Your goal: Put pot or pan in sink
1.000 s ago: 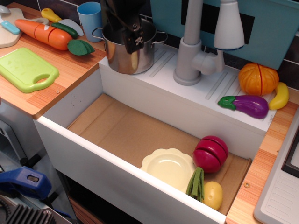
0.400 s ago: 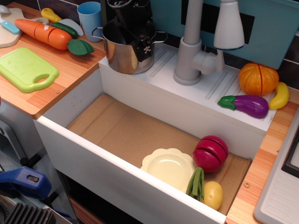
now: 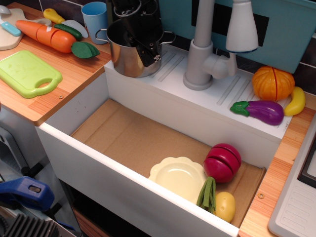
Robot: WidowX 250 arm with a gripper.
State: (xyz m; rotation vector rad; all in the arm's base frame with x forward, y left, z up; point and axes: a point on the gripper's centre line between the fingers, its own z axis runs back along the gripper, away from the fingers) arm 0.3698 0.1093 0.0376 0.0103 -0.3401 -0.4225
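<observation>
Claw at pot, sink ledge.
The claw [image 3: 148, 47] is set over the pot [image 3: 129, 53] rim; its grip cannot be made out. The arm is cut off above. The sink [image 3: 133, 138] lies below.

1. A green board [image 3: 27, 72] lies on the wooden counter [image 3: 74, 81], near a carrot [image 3: 49, 35] and a blue cup [image 3: 95, 16].
2. A yellow plate [image 3: 177, 177], a red fruit [image 3: 222, 162], green beans [image 3: 207, 192] and a potato [image 3: 225, 206] sit together.
3. A pumpkin [image 3: 272, 83], an eggplant [image 3: 259, 111] and a banana [image 3: 296, 101] lie to the right of the faucet [image 3: 205, 49].
</observation>
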